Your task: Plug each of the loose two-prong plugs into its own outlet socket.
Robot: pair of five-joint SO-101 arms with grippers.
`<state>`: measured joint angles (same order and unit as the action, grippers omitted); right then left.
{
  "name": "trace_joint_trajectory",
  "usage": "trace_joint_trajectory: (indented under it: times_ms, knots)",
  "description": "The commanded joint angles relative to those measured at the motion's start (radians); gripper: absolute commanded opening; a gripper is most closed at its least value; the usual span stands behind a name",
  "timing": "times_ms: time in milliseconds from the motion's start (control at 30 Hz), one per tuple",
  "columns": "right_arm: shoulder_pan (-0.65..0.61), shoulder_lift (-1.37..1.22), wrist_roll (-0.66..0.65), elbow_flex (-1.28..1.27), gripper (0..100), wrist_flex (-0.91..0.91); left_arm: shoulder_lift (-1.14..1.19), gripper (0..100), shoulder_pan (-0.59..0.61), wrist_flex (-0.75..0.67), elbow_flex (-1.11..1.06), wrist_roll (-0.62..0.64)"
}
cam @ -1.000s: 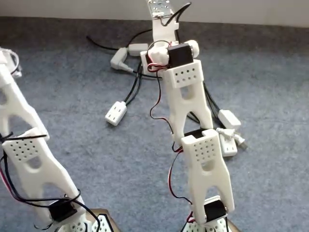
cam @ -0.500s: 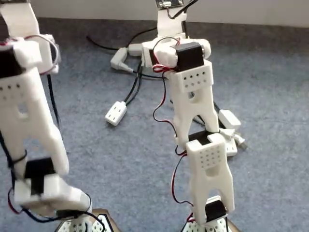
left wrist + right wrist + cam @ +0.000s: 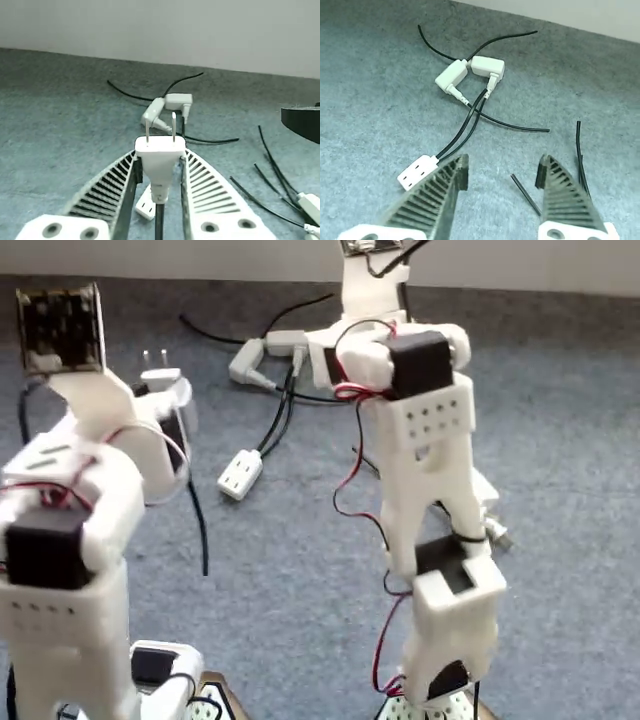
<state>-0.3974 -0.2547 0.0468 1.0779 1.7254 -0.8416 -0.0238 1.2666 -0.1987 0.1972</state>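
The left gripper (image 3: pixel 159 164) clamps a white two-prong plug (image 3: pixel 160 148) held above the grey carpet (image 3: pixel 55 100), the right gripper (image 3: pixel 502 169) hangs open and empty near the outlet socket (image 3: pixel 417 171), and two plugs appear seated, so only some insertions are outstanding.

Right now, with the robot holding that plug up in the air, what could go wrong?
1. The outlet socket lies loose on the carpet, and the open right hand isn't holding it, so it may slide when pushed.
2. The plug in the left hand points its prongs away from the socket; turning it could make it slip.
3. Its black cord runs back through the hand and might snag.
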Motion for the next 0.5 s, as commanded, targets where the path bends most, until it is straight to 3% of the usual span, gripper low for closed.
trace_joint_trajectory:
  times_ms: [0,200,367,467]
  knots:
    - [0.005,0.225,-0.012,-0.122,22.4,0.039,-0.154,1,-0.124,-0.193,-0.206,0.035]
    - [-0.008,0.506,-0.114,-0.309,22.4,0.039,-0.321,1,-0.275,-0.423,-0.45,0.13]
    - [-0.119,0.671,-0.213,-0.358,22.4,0.035,-0.4,1,-0.378,-0.644,-0.638,0.138]
    - [-0.186,0.711,-0.207,-0.358,22.1,0.035,-0.427,1,-0.394,-0.77,-0.734,0.138]
